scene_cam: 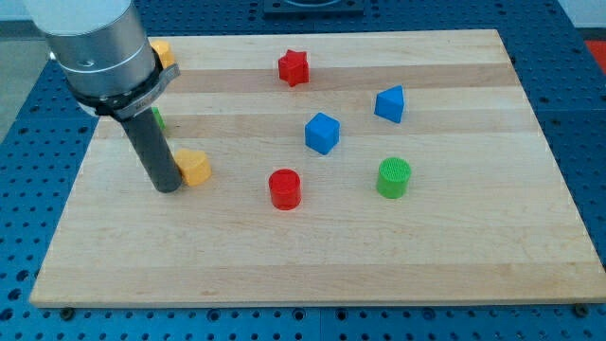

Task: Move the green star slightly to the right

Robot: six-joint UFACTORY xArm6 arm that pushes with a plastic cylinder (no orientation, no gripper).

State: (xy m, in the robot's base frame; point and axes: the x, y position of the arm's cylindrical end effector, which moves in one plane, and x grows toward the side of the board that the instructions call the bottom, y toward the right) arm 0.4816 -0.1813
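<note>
Only a green sliver (158, 118) of what may be the green star shows at the view's left, mostly hidden behind my dark rod; its shape cannot be made out. My tip (166, 188) rests on the board below that sliver, touching or nearly touching the left side of a yellow block (195, 167). The arm's grey body covers the board's top left corner.
A second yellow block (165, 52) peeks out beside the arm at top left. A red star (294, 67), blue cube (322, 133), blue wedge-like block (389, 104), green cylinder (394, 177) and red cylinder (284, 188) lie to the right. The wooden board (454, 256) sits on a blue perforated table.
</note>
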